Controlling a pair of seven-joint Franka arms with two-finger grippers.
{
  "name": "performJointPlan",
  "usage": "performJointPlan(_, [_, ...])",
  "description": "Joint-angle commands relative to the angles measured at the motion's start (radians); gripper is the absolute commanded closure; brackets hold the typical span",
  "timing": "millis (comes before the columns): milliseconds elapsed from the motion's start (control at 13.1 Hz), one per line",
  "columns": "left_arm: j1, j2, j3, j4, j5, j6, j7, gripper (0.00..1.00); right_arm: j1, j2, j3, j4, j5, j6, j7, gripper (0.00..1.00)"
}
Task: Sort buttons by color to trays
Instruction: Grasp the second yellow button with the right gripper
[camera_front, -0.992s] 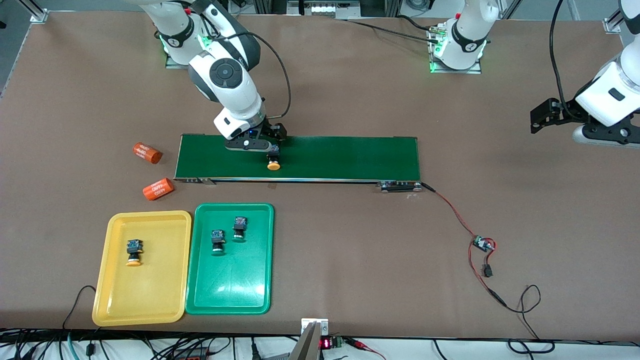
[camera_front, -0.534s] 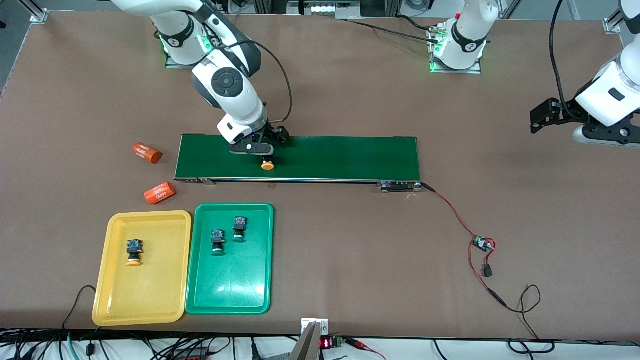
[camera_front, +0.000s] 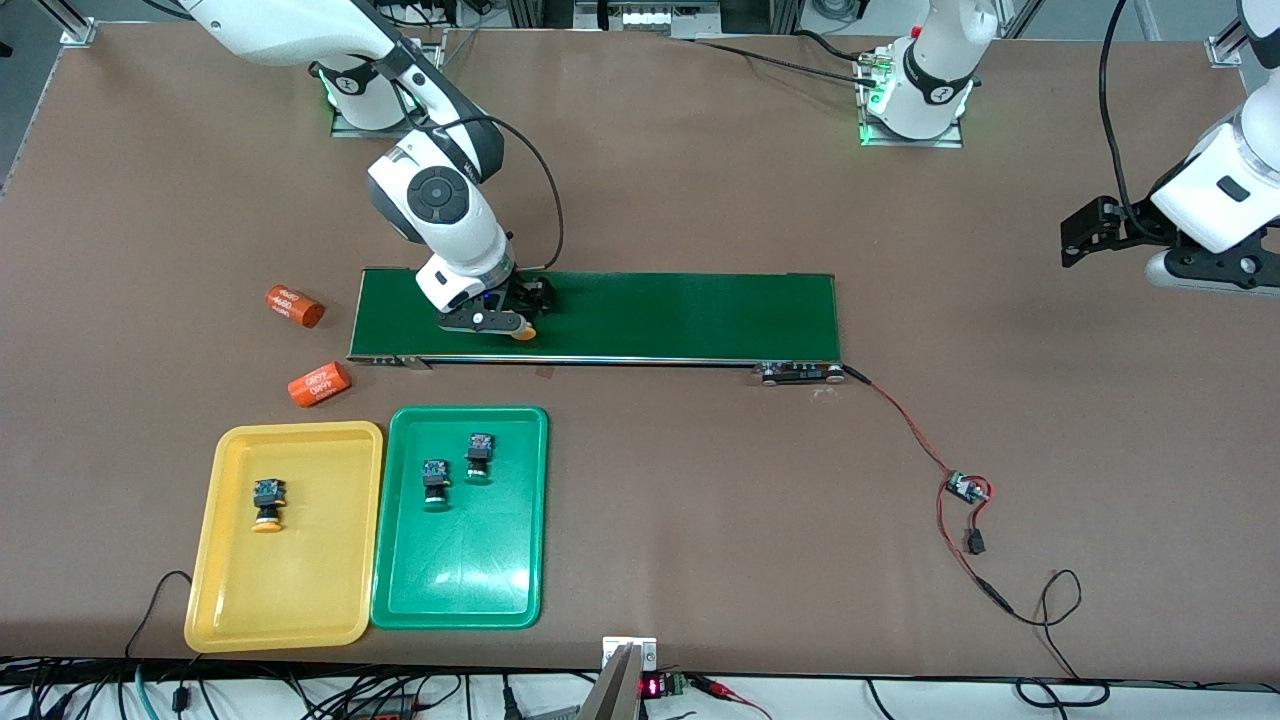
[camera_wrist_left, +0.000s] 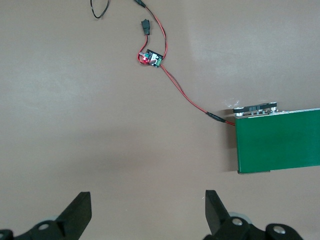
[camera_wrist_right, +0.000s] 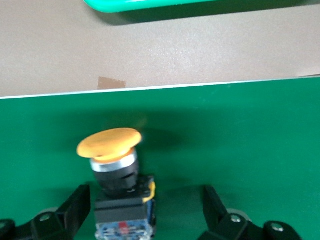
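My right gripper (camera_front: 500, 325) is low over the dark-green conveyor belt (camera_front: 680, 315), toward the right arm's end of it, fingers (camera_wrist_right: 75, 207) spread wide with a yellow-capped button (camera_wrist_right: 117, 175) lying between them on the belt, body toward my wrist, orange cap (camera_front: 524, 333) pointing to the belt's edge nearer the front camera. One finger is close beside the button body, the other stands clear; cannot tell if the near one touches. Not gripped.

My left gripper (camera_wrist_left: 145, 212) waits, up over bare table past the left arm's end of the belt, fingers wide, nothing in them.

Surface: brown matte table top (camera_front: 700, 480). Yellow tray (camera_front: 225, 600) and green tray (camera_front: 460, 570) sit side by side, edges just about touching, nearer the front camera than the belt, yellow one closer to the right arm's end. One yellow-capped button (camera_front: 267, 502) lies in the yellow tray; two green-capped buttons (camera_front: 435, 482) (camera_front: 479, 455) lie close together in the green tray.

Two orange cylinders with white print (camera_front: 294, 306) (camera_front: 319, 383) lie on the table off the belt's end, between belt and yellow tray. A red-black wire (camera_front: 905, 425) runs from the belt's motor end to a small circuit board (camera_front: 966, 488). More cables hang along the table's front edge, with a small red digit display (camera_front: 651, 687) there. Arm bases with green lights sit at the table's top edge
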Motion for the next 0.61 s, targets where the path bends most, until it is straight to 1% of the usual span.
performJointPlan(0, [0.004, -0.005, -0.002, 0.012, 0.014, -0.015, 0.018, 0.00, -0.005, 0.007, 0.003, 0.012, -0.018, 0.007, 0.008, 0.17])
performJointPlan(153, [0.004, -0.005, -0.002, 0.012, 0.014, -0.015, 0.018, 0.00, -0.006, 0.007, 0.001, 0.014, -0.018, 0.007, 0.005, 0.50])
performJointPlan(305, [0.004, -0.005, -0.002, 0.012, 0.014, -0.015, 0.018, 0.00, -0.006, 0.007, -0.003, 0.014, -0.019, 0.005, 0.004, 0.72])
performJointPlan(381, [0.004, -0.005, -0.002, 0.012, 0.014, -0.015, 0.018, 0.00, -0.008, 0.007, -0.003, 0.014, -0.021, 0.005, 0.001, 0.78])
performJointPlan(534, [0.004, -0.005, -0.002, 0.012, 0.014, -0.015, 0.018, 0.00, -0.012, 0.005, -0.015, 0.034, -0.021, -0.001, -0.007, 0.80])
